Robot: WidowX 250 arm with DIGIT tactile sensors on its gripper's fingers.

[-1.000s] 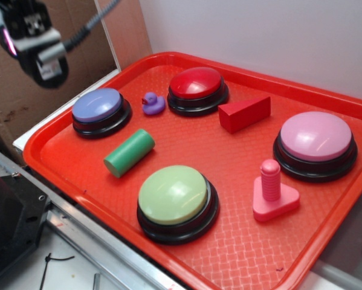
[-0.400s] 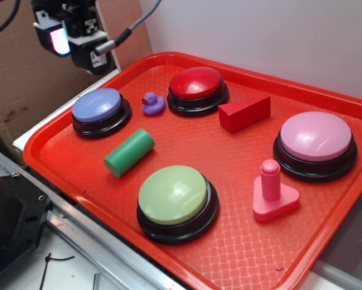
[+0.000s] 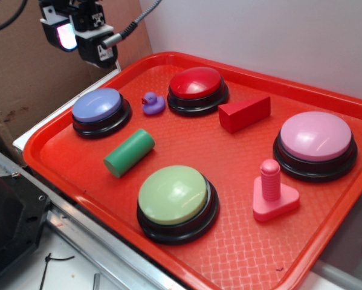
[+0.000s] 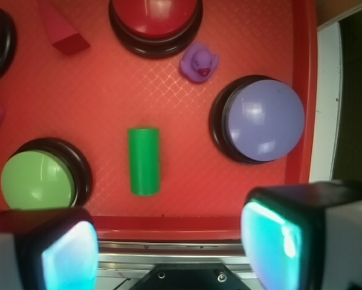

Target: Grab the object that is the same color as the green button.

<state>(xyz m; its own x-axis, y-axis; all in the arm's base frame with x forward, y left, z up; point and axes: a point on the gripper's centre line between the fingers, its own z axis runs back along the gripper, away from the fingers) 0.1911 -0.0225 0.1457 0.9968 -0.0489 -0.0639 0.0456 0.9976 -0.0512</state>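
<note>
Wrist view: gripper (image 4: 162, 241) spread wide, empty, above tray (image 3: 241, 241) near edge; shifted slightly right since 0.4 s ago. Smooth matte green cylinder (image 4: 144, 161) lying flat on textured red surface between pale green domed button (image 4: 37, 181) and lavender domed button (image 4: 264, 118).

Red tray (image 3: 241, 241), 3 other buttons (lavender (image 3: 97, 106), red (image 3: 196, 83), pink (image 3: 315, 136)), purple duck (image 3: 151, 103), red wedge (image 3: 244, 113)
</note>
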